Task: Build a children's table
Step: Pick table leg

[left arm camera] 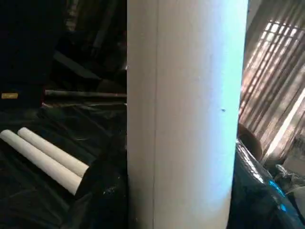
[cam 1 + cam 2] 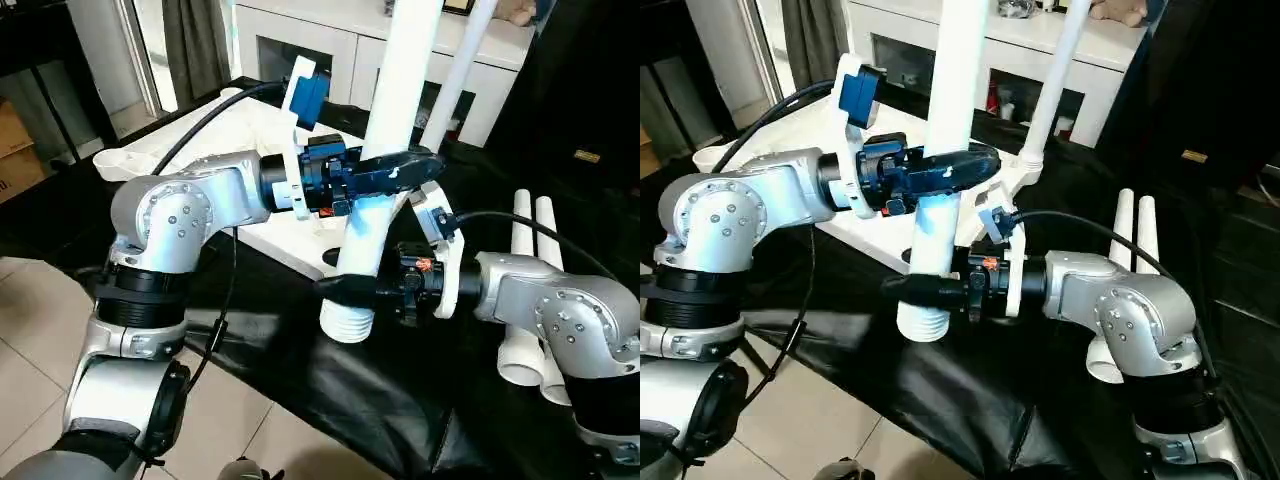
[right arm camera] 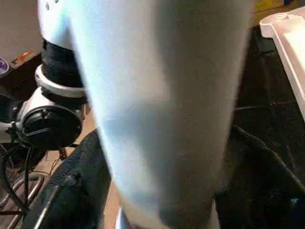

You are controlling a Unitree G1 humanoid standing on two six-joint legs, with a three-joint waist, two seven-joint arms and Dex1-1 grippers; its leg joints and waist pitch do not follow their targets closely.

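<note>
Upright, white tubular leg (image 2: 395,110) – ribbed end down, left gripper (image 2: 385,170) clamping it, right gripper (image 2: 345,290) too.

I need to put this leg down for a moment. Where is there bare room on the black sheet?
Bare black sheet lies in front, between the held leg and the two spare legs. Crowded: the tabletop behind the left claw, and the right claw at the leg's threaded end.
</note>
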